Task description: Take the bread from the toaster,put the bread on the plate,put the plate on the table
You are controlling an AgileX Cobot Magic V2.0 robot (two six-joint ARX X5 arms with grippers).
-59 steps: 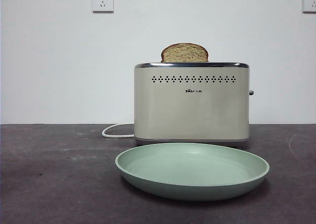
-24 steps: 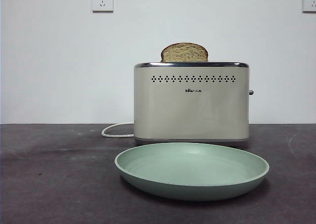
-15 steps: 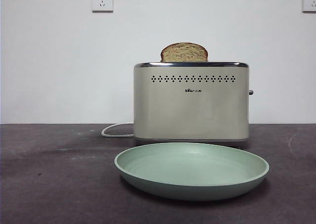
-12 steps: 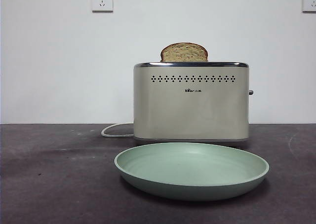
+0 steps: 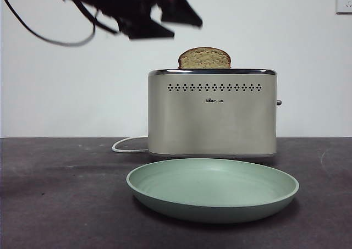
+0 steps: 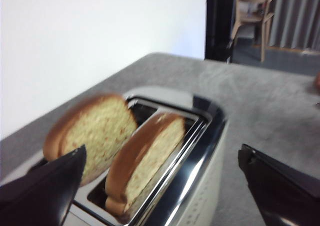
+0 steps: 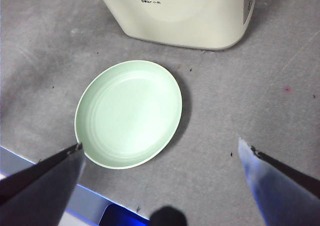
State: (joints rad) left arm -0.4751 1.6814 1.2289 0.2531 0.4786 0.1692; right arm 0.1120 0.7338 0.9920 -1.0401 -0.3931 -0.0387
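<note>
The cream toaster (image 5: 212, 114) stands at mid-table with the bread (image 5: 204, 58) poking its domed top out of the slot. In the left wrist view two slices (image 6: 92, 136) (image 6: 150, 158) stand in the chrome-rimmed slots (image 6: 200, 146). My left gripper (image 5: 187, 31) hangs open above and left of the toaster top, apart from the bread; its jaws (image 6: 161, 151) are spread wide and empty. The mint-green plate (image 5: 212, 188) lies flat on the table (image 5: 60, 205) in front of the toaster. My right gripper (image 7: 160, 146) is open and empty, high above the plate (image 7: 127, 113).
A white cord (image 5: 129, 145) curls out behind the toaster's left side. A small lever (image 5: 279, 103) sticks out of its right end. A wall socket (image 5: 345, 0) sits at the top right. The table's near edge (image 7: 60, 196) shows below the plate in the right wrist view.
A dark arm with cables has come down from the top left edge toward the toaster's top. Bread, toaster and plate have stayed where they were.
</note>
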